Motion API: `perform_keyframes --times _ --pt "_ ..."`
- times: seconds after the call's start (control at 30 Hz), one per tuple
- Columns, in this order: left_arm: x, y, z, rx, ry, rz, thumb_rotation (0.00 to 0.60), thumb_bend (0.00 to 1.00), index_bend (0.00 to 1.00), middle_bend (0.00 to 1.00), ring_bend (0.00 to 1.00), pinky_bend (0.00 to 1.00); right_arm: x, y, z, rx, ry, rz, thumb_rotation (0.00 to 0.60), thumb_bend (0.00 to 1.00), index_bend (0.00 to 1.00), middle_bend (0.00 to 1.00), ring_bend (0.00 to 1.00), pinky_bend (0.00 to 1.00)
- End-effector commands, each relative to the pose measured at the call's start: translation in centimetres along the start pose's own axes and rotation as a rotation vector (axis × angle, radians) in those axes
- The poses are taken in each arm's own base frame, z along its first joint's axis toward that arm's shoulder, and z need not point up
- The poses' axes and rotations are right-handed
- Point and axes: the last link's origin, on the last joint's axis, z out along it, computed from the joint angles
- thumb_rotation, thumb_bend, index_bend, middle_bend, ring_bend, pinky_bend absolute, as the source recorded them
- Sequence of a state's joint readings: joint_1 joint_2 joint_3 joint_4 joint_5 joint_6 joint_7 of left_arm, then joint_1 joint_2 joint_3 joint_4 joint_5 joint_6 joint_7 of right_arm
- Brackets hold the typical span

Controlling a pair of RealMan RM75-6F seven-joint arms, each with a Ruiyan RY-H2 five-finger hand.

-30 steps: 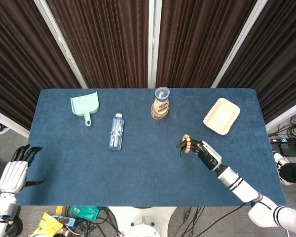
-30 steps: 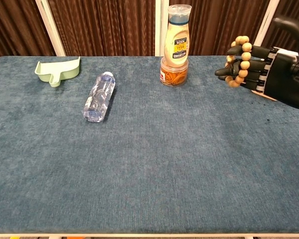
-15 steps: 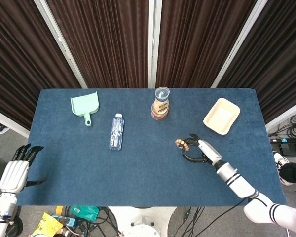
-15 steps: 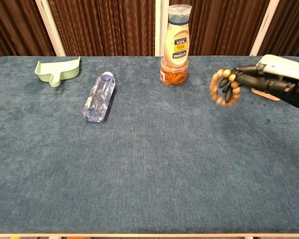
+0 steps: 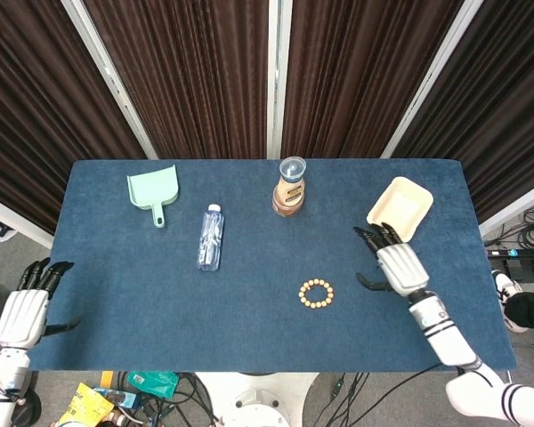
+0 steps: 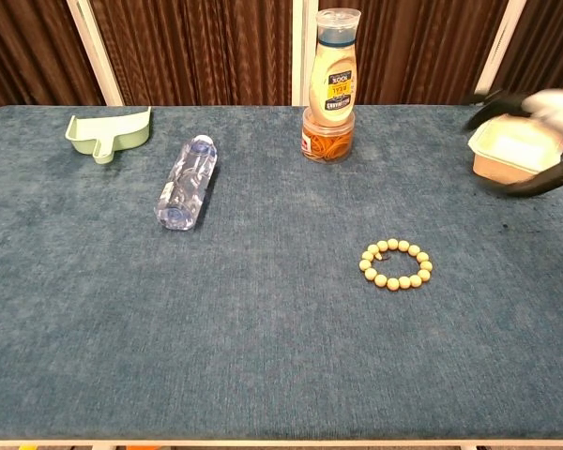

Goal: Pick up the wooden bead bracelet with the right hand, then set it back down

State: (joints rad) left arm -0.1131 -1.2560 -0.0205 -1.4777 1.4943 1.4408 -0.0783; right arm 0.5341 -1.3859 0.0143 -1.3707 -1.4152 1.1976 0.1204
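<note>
The wooden bead bracelet lies flat on the blue table, a ring of light beads, also seen right of centre in the chest view. My right hand is open with fingers spread, raised to the right of the bracelet and apart from it. In the chest view the right hand shows blurred at the right edge. My left hand hangs open beyond the table's left front corner, holding nothing.
A cream tray sits at the back right, just behind my right hand. A sauce bottle on a jar stands at the back centre. A clear plastic bottle lies left of centre, a green dustpan at the back left.
My right hand let go of the bracelet, which dropped flat onto the table. The hand then opened and drew back to the right, towards the tray. The left hand barely moved.
</note>
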Motion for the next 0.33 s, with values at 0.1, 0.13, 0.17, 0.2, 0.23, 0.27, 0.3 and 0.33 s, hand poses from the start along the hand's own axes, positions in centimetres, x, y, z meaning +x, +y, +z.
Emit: perform_keyframes --times 0.1,0.13,0.17,0.2,0.23,0.27,0.3,0.33 --pt "0.1 0.2 0.1 0.016 0.051 0.018 0.6 0.0 0.14 0.13 0.0 0.0 4.7 2.8 -9.9 -0.153 0.22 0.03 0.495 0.31 0.0 0.18 0.02 0.0" --pt "0.2 0.3 0.2 0.017 0.058 0.02 0.6 0.0 0.14 0.13 0.0 0.0 4.9 2.8 -10.8 -0.16 0.228 0.038 0.494 0.31 0.0 0.18 0.02 0.0" --pt "0.2 0.4 0.2 0.02 0.065 0.025 0.6 0.0 0.14 0.13 0.0 0.0 5.2 2.7 -11.9 -0.172 0.238 0.05 0.494 0.31 0.0 0.18 0.02 0.0" --pt "0.2 0.4 0.2 0.021 0.071 0.029 0.6 0.0 0.14 0.13 0.0 0.0 5.3 2.7 -12.5 -0.179 0.247 0.056 0.495 0.31 0.0 0.17 0.02 0.0" --pt "0.3 0.5 0.1 0.023 0.075 0.032 0.6 0.0 0.14 0.13 0.0 0.0 5.5 2.6 -13.1 -0.183 0.253 0.06 0.494 0.31 0.0 0.17 0.02 0.0" --pt "0.3 0.5 0.1 0.025 0.079 0.036 0.6 0.0 0.14 0.13 0.0 0.0 5.6 2.5 -13.7 -0.194 0.255 0.064 0.495 0.31 0.0 0.17 0.02 0.0" --pt "0.3 0.5 0.0 0.027 0.08 0.037 0.6 0.0 0.14 0.13 0.0 0.0 5.7 2.5 -14.1 -0.2 0.254 0.062 0.496 0.31 0.0 0.17 0.02 0.0" --pt "0.3 0.6 0.0 0.028 0.082 0.036 0.6 0.0 0.14 0.13 0.0 0.0 5.7 2.5 -14.3 -0.206 0.254 0.057 0.495 0.31 0.0 0.16 0.02 0.0"
